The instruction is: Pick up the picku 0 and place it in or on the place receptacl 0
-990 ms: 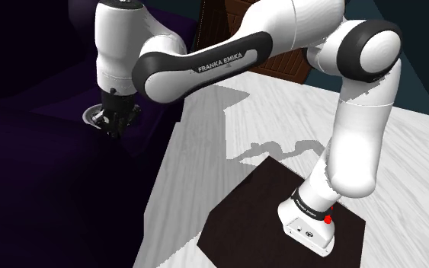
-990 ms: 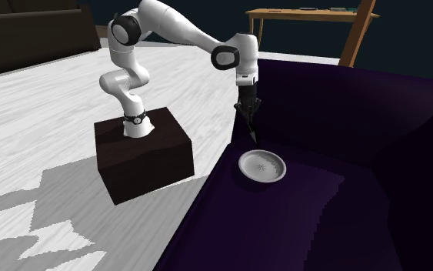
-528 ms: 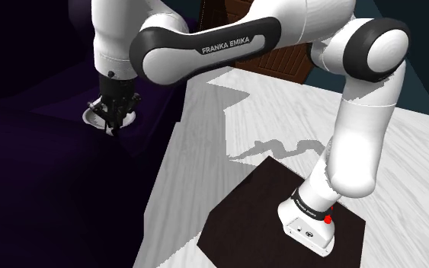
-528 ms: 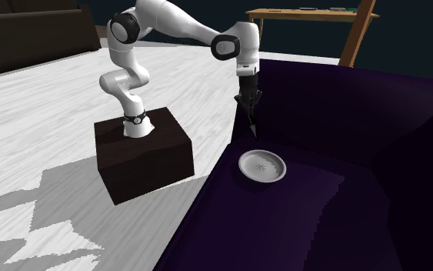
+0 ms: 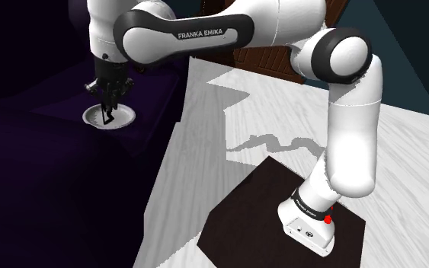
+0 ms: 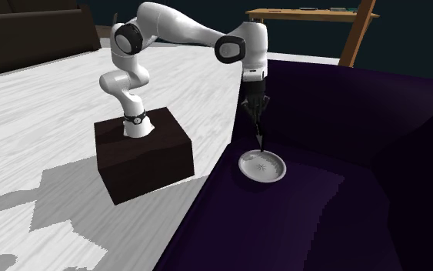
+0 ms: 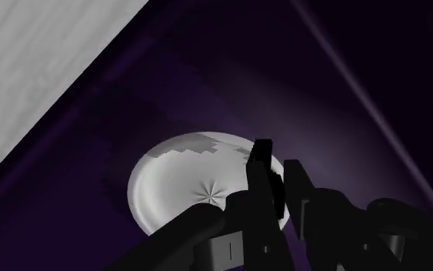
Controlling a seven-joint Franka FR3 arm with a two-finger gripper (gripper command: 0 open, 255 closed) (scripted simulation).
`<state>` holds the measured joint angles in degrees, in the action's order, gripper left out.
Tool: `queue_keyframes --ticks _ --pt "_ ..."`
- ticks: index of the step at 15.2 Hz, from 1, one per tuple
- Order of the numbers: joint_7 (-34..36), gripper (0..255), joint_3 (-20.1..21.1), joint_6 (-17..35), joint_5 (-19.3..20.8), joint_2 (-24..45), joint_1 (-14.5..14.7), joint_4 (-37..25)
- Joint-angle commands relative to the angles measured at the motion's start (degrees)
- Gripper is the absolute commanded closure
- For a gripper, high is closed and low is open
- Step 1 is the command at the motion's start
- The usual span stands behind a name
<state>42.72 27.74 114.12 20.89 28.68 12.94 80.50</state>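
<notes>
A thin dark utensil (image 6: 258, 132) with a pointed tip hangs straight down from my gripper (image 6: 254, 115), which is shut on its upper end. Its tip hovers just above the far rim of a round white dish (image 6: 262, 166) lying on the dark purple sofa seat (image 6: 299, 192). In the shoulder view the gripper (image 5: 107, 97) stands over the dish (image 5: 121, 116) with the utensil (image 5: 107, 113) in front of it. In the wrist view the black fingers (image 7: 261, 173) sit close together over the dish (image 7: 178, 181), which has a star pattern at its centre.
The sofa's backrest (image 6: 338, 100) rises behind the dish. A white plank floor (image 6: 45, 123) lies beside the sofa, with my dark box stand (image 6: 141, 158) on it. A wooden table (image 6: 307, 14) stands far behind.
The gripper, with the utensil in it, rose a little and shifted sideways toward the dish. It now hangs over the dish's rim.
</notes>
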Motion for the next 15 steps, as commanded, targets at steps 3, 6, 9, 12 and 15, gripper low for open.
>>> queue_keyframes --ticks 3,6,9,12,15 --pt "-4.1 255 -1.7 -4.3 1.3 8.0 0.7 -12.7" --pt "-8.8 255 -3.5 -11.0 2.5 18.2 3.0 -30.4" --pt "-8.2 255 -3.5 -8.3 2.5 17.6 2.3 -27.1" --pt "-7.7 255 -3.5 -5.9 2.7 17.5 1.8 -24.4" --pt "-7.2 255 -3.6 -3.7 2.9 17.5 1.3 -22.0"
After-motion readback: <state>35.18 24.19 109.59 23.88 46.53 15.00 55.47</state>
